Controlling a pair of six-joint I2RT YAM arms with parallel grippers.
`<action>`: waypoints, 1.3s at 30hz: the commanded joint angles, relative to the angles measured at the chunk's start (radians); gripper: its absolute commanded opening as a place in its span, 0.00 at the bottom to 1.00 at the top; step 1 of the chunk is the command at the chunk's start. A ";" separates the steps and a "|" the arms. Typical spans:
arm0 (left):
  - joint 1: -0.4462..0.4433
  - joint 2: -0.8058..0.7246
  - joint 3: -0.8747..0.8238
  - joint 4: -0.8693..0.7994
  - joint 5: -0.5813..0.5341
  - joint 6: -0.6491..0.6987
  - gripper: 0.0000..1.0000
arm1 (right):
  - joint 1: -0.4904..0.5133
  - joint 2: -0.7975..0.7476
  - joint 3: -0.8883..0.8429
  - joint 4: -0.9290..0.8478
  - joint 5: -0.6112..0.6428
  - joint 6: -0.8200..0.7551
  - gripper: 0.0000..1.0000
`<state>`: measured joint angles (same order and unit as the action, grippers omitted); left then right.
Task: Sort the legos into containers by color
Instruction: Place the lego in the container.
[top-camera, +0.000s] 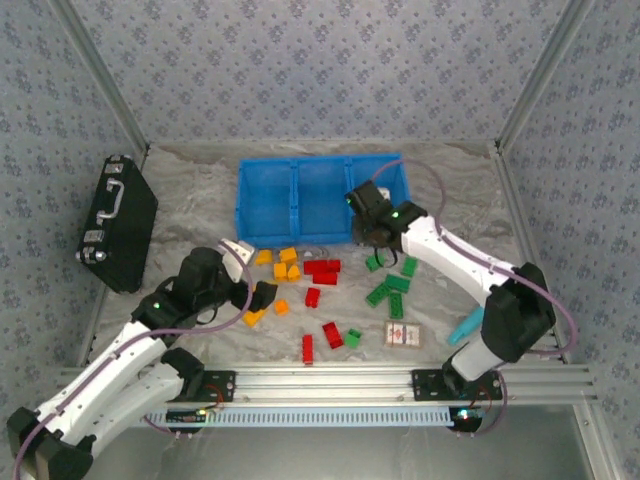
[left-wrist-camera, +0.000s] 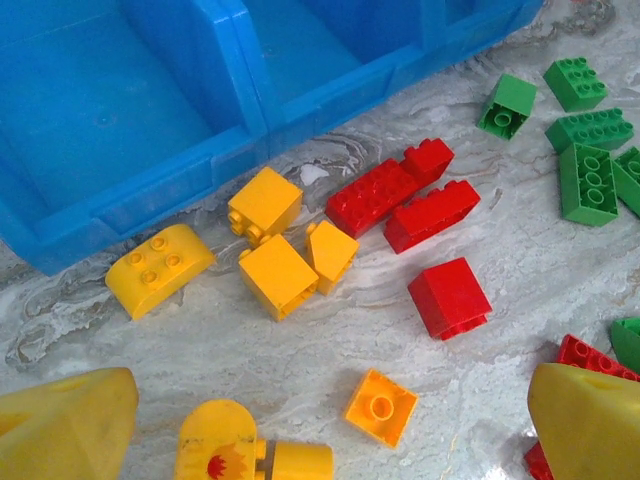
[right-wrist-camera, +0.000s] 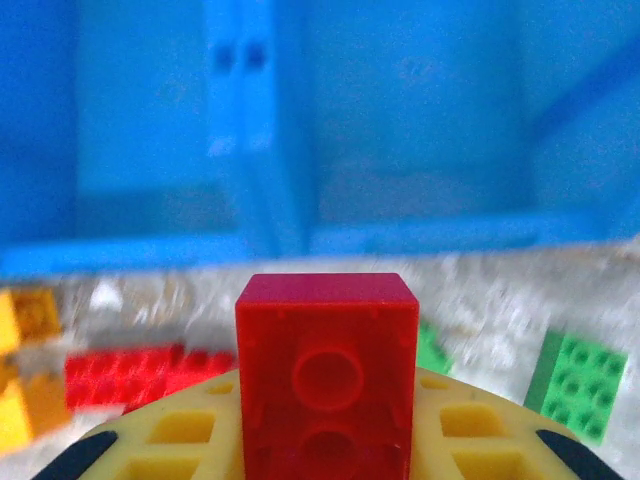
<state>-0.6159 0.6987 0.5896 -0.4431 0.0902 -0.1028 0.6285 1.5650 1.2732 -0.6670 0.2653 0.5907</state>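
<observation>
Overview, top camera. Blue bin (top-camera: 270, 200) with three compartments stands far-centre on the counter (top-camera: 200, 190). Loose legos lie just before it: orange group (top-camera: 285, 262) left, red group (top-camera: 322, 268) middle, green group (top-camera: 392, 290) right. Right pincer (top-camera: 372, 235) hangs at the bin's front wall, near the divider between the middle and right compartments; its grip is unreadable from here. Left pincer (top-camera: 262, 296) hovers high beside the orange group. Black case (top-camera: 118, 222) lies well apart, left.

Left wrist. Left pincer is wide and holds nothing, its fingers (left-wrist-camera: 70, 425) high above an orange square brick (left-wrist-camera: 381, 406). This view alone shows a red piece (left-wrist-camera: 590, 358) beyond the right finger. Likely fault: closing once lowered drags the red piece along, or nudges the square brick askew.

Right wrist. Right pincer is clamped on a red brick (right-wrist-camera: 326, 370), with pads (right-wrist-camera: 470, 440) either side, a detail the top camera lacks. Bin wall is ahead, a divider (right-wrist-camera: 250, 150) left of centre. Likely faults: the brick clips the front rim, or a release near the divider drops it in the wrong compartment.
</observation>
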 joint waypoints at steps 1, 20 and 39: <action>-0.021 0.052 -0.005 0.049 0.010 0.002 1.00 | -0.064 0.097 0.051 0.060 -0.014 -0.106 0.29; -0.343 0.547 0.201 0.039 -0.269 -0.232 1.00 | -0.173 0.303 0.180 0.158 -0.039 -0.178 0.36; -0.400 0.909 0.385 -0.002 -0.267 -0.358 0.80 | -0.243 0.220 0.127 0.250 -0.126 -0.230 0.58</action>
<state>-1.0046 1.5864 0.9398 -0.4133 -0.1799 -0.4316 0.3882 1.8515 1.4124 -0.4320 0.1585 0.3893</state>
